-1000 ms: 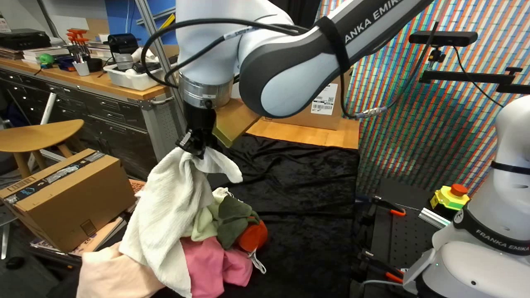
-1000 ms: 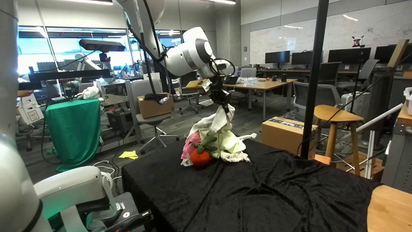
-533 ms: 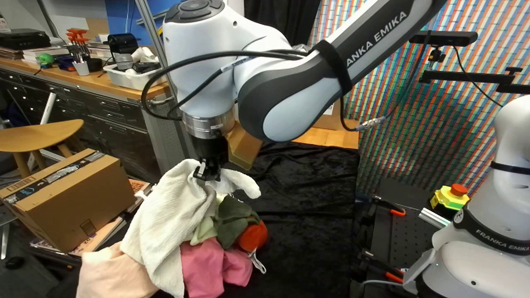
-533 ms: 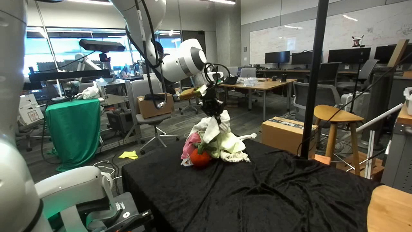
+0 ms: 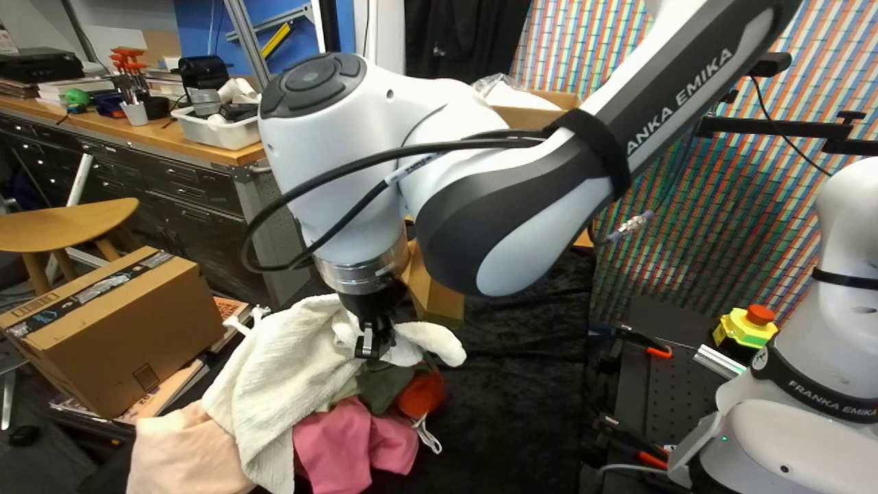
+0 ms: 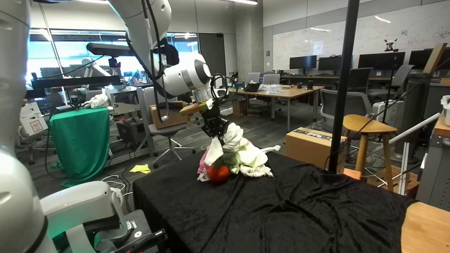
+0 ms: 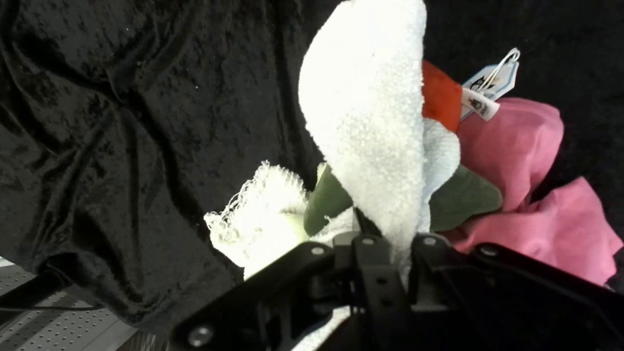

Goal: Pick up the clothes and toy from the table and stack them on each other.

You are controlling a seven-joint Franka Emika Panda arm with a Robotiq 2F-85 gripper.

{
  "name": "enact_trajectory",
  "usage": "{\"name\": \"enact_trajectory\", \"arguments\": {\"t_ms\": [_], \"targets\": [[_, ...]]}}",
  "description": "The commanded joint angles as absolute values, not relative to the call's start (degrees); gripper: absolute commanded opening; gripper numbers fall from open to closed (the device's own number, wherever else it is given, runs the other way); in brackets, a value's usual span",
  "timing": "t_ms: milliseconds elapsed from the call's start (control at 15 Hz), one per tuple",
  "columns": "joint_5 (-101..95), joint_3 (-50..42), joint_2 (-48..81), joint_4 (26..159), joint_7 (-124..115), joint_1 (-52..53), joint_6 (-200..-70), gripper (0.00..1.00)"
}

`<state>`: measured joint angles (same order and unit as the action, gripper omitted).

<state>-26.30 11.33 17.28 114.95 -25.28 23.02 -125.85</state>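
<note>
My gripper (image 5: 376,346) is shut on a fold of the white garment (image 5: 291,374), low over the pile on the black table (image 5: 511,412). In the wrist view, the pinched white cloth (image 7: 365,97) rises between the fingers and hides part of the red toy (image 7: 441,97). An olive green piece (image 7: 463,200) lies against the toy; whether it belongs to it I cannot tell. Pink cloth (image 7: 512,146) sits beside them. Pale yellow-green cloth (image 6: 251,154) with a fringe lies at the pile's other side. A peach garment (image 5: 188,453) is partly under the white one.
Beyond the table's edge stands a cardboard box (image 5: 123,329). A black pole (image 6: 341,88) rises at the table's side. Another white arm's base (image 5: 809,398) and a red-topped yellow button box (image 5: 748,328) are across from the pile.
My gripper has come down and across toward the red toy, staying shut on the white garment. The held fold now hangs over the toy and the olive green piece, covering more of them.
</note>
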Motion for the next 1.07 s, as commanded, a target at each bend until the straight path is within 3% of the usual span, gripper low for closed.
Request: {"name": "enact_trajectory", "arguments": {"t_ms": [0, 533, 1000], "targets": [[-26.4, 11.5, 16.8, 115.3, -23.1, 23.3, -124.5, 0.4], [-26.0, 11.4, 14.8, 116.5, -22.7, 22.9, -124.3, 0.99], [-24.0, 11.9, 7.6, 120.7, -22.4, 21.6, -120.6, 1.0]]}}
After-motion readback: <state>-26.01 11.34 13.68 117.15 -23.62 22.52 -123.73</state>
